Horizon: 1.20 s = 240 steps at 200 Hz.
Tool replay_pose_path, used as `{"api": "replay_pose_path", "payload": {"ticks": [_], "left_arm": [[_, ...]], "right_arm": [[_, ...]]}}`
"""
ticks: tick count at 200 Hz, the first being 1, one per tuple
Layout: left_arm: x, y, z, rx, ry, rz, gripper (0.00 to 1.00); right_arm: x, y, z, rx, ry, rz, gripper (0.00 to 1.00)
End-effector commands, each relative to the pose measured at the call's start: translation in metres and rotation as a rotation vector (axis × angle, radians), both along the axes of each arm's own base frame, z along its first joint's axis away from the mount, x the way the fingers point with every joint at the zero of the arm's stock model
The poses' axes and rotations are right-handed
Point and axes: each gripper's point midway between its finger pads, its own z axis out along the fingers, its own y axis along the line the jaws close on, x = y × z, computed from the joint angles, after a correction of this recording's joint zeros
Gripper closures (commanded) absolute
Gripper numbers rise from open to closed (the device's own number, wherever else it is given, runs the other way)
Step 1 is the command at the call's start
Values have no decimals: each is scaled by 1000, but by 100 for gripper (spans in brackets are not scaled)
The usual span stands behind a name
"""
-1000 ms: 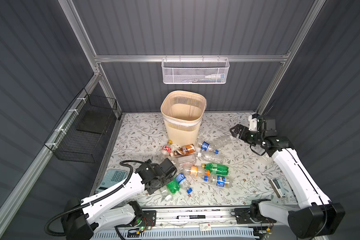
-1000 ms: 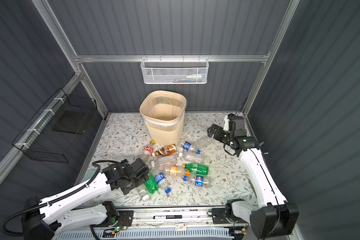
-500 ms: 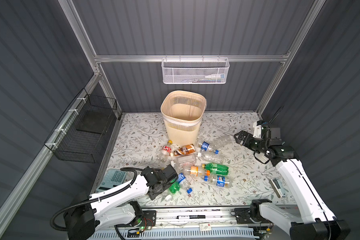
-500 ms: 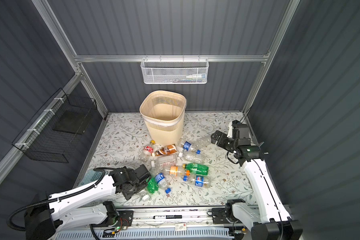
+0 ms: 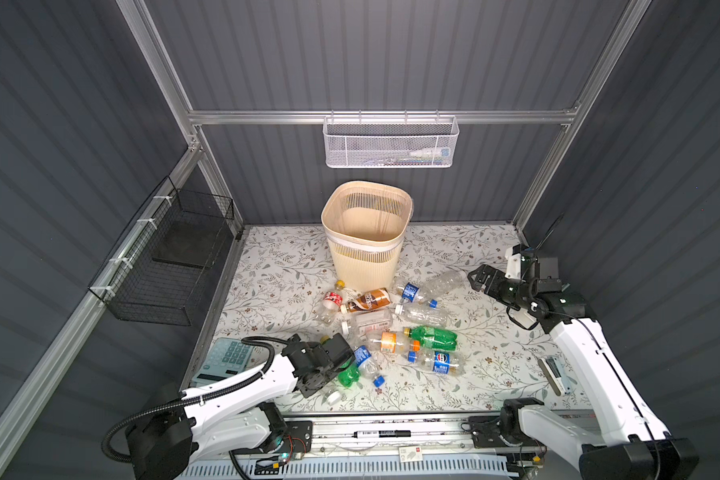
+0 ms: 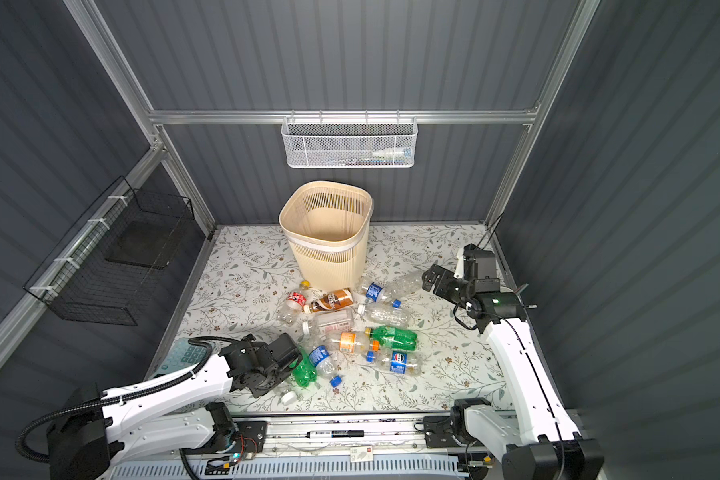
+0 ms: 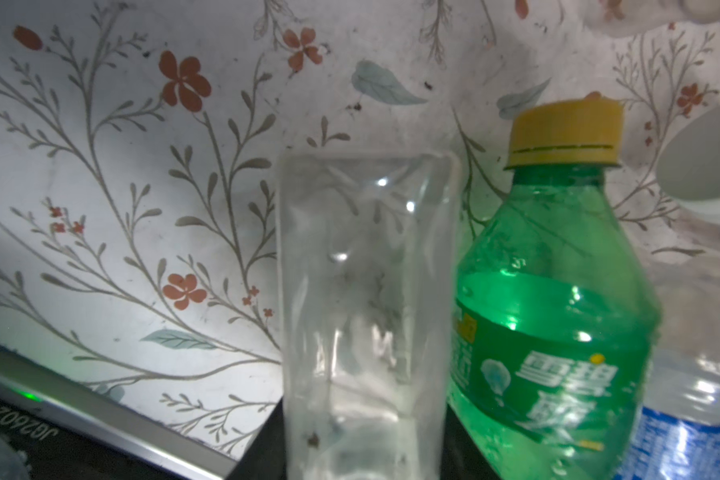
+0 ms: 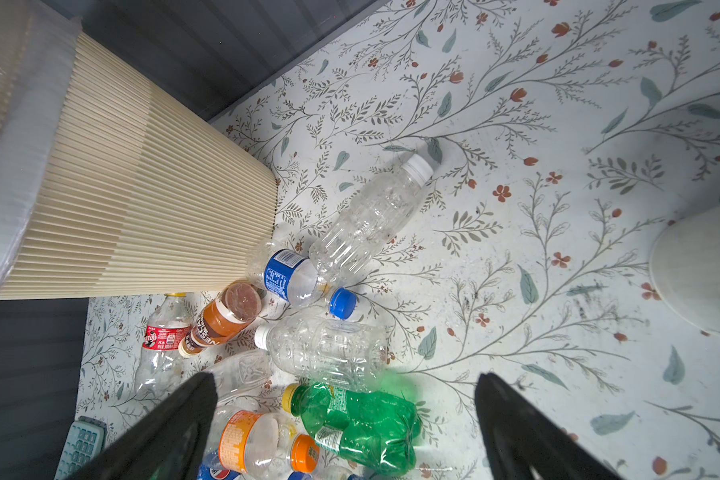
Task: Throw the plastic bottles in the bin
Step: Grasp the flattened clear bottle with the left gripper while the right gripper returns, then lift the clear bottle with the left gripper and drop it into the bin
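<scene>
Green bottle (image 5: 348,375) farthest from the bin (image 5: 364,266) lies against the closed left claw (image 5: 337,370), long axis parallel to the clear bottle between its jaws, grip unconfirmed; open right claw (image 5: 479,279) hangs nearer the bin.

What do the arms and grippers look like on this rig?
Both arms have white shells with black joints and bases. The left arm carries a black corrugated hose; the right arm has thin black cables looped at the wrist. The right gripper has black tapering fingers. The left gripper is a black block, fingers hidden.
</scene>
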Motion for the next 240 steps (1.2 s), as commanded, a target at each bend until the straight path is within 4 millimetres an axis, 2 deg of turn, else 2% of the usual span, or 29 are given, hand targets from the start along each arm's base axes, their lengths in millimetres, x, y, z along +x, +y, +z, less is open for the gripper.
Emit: {"api": "replay_pose_path", "payload": {"ticks": [1,33,44,57,70,84,107,111,129,142,156,168,179,188,197,209,217,220,227,240], "left_arm": [[6,7,-1,20,-57,-25,60],[12,9,10,-12,-122,0,66],[18,10,24,-12,-161,8,66],[26,16,50,30,-218,-5,66],[41,21,95,94,-308,-31,65],[59,29,157,182,-436,-73,65],[88,34,286,288,-708,-130,64],[92,33,314,281,-768,-130,64],[108,23,401,327,-970,-183,64],[119,6,446,351,-1097,-227,63],[133,-16,475,376,-1194,-260,62],[148,-43,484,393,-1239,-306,59],[165,-70,481,385,-1246,-360,56],[184,-91,469,341,-1218,-416,56],[211,-110,444,259,-1153,-473,55],[249,-126,407,122,-1049,-523,53],[267,-138,385,59,-989,-558,51],[270,-142,384,40,-979,-571,50],[280,-155,372,25,-941,-614,45],[286,-173,374,2,-910,-683,25]], "right_arm": [[-2,-1,-2,-2,5,0,1],[-4,-2,-1,-8,1,2,1],[-4,-3,-1,-13,1,0,1],[-4,-5,-2,-22,-2,-4,1],[-4,-8,-2,-36,-5,-8,1],[-4,-13,-1,-54,-8,-17,1],[-6,-24,6,-81,-48,-38,1],[-7,-26,8,-86,-57,-44,1],[-10,-36,16,-101,-98,-84,1],[-14,-42,22,-103,-124,-112,1],[-17,-46,27,-95,-148,-140,1],[-19,-46,29,-79,-163,-152,1],[-21,-44,32,-60,-174,-148,1],[-21,-39,33,-35,-180,-134,1],[-20,-33,34,-6,-185,-106,1],[-18,-24,33,28,-175,-70,1],[-17,-19,33,45,-166,-40,1],[-17,-17,33,48,-163,-28,1],[-17,-13,33,53,-151,-4,1],[-18,-9,35,46,-126,36,1]]}}
